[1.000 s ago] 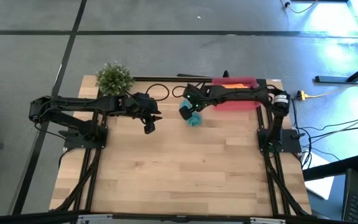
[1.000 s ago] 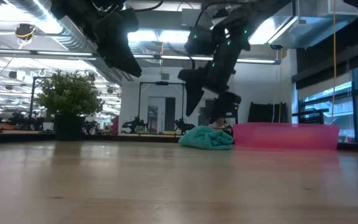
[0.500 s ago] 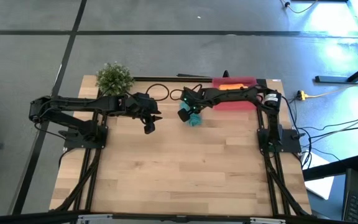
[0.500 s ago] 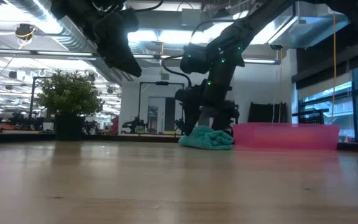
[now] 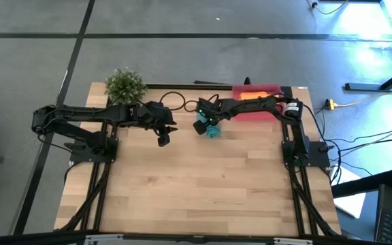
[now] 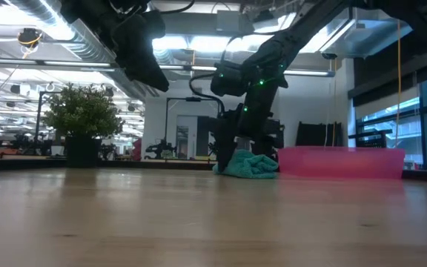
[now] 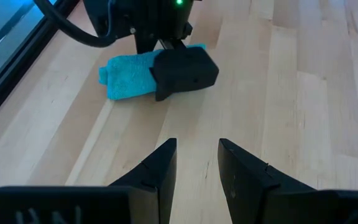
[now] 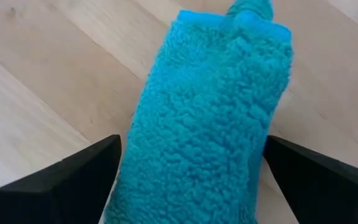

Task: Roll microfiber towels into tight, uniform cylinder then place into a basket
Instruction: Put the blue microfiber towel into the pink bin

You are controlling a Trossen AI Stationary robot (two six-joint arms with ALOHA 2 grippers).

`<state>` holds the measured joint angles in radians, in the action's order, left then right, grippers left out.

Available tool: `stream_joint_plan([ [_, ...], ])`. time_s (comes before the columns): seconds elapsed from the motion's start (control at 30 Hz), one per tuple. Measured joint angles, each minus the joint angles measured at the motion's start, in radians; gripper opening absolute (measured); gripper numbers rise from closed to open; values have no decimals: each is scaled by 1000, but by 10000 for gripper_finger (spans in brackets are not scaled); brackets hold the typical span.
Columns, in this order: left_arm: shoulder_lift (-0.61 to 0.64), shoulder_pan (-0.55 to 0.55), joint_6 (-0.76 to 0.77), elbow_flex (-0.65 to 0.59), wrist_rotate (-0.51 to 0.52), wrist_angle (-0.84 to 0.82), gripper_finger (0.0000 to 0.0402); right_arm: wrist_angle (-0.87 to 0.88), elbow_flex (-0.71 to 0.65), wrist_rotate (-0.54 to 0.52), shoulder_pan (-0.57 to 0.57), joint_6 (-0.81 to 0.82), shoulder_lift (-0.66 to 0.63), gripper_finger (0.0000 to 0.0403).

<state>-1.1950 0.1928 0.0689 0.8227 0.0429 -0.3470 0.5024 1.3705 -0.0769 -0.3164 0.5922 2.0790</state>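
Observation:
The teal towel (image 5: 212, 131) lies on the table as a short, thick roll (image 8: 210, 112), just left of the pinkish-red basket (image 5: 269, 88). The orange towel (image 5: 253, 95) lies in the basket. My right gripper (image 8: 191, 180) is open and points steeply down over the teal roll, with one finger on each side of it (image 6: 233, 152). My left gripper (image 7: 197, 155) hangs open and empty above the table, to the left of the roll (image 5: 163, 139). The roll also shows in the left wrist view (image 7: 126, 74), partly behind my right gripper.
A small green plant (image 5: 125, 85) stands at the far left corner. Black cable loops (image 5: 175, 101) on my two grippers stand in the air above the table. The wooden tabletop (image 5: 203, 184) spreads out toward the near edge. My right arm reaches across the basket.
My right gripper has come down toward the teal towel and stayed open; its fingers now stand low on either side of the roll. The towel has not moved.

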Motion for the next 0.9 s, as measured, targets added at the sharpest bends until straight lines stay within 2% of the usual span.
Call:
stream_joint_plan([
  [0.3,0,0,0,0,0,0,109,2,3,-28,2,-92,0,399],
  [0.53,0,0,0,0,0,0,109,-1,5,3,-8,-49,0,386],
  [0.67,0,0,0,0,0,0,109,2,4,6,-10,-43,0,332],
  [0.9,0,0,0,0,0,0,109,17,4,1,-12,-73,1,195],
])
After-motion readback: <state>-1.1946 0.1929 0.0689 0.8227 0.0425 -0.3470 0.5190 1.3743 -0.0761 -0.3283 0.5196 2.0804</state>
